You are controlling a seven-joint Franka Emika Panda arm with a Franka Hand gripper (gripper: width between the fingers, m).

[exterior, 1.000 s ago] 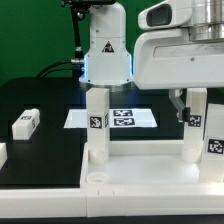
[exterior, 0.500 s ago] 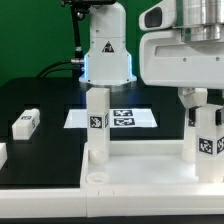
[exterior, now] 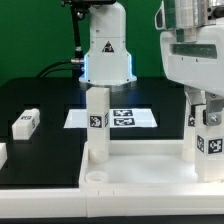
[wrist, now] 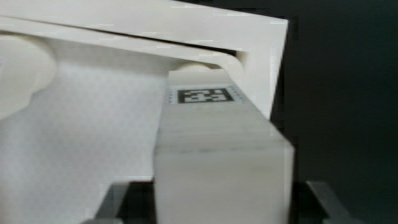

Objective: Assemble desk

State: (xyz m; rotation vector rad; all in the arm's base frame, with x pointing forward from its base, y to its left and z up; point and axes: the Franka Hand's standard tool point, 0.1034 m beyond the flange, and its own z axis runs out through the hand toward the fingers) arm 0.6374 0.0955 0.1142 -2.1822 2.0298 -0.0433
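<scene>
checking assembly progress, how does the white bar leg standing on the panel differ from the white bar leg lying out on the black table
The standing white bar leg is upright, planted at the white rimmed desk panel; the lying white bar leg rests flat on the black table, away from the panel. The standing one looks fitted in place; the lying one is loose. Both are short white bars bearing black-and-white square tags.

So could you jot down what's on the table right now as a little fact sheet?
Panel: white desk panel lying flat at the front
Upright legs: one leg standing on the panel; two more legs at the exterior view's right
Gripper: gripper closed on one of the two right-hand legs, seen up close in the wrist view
Loose leg: spare leg lying on the black table
Marker board: marker board behind the panel
</scene>
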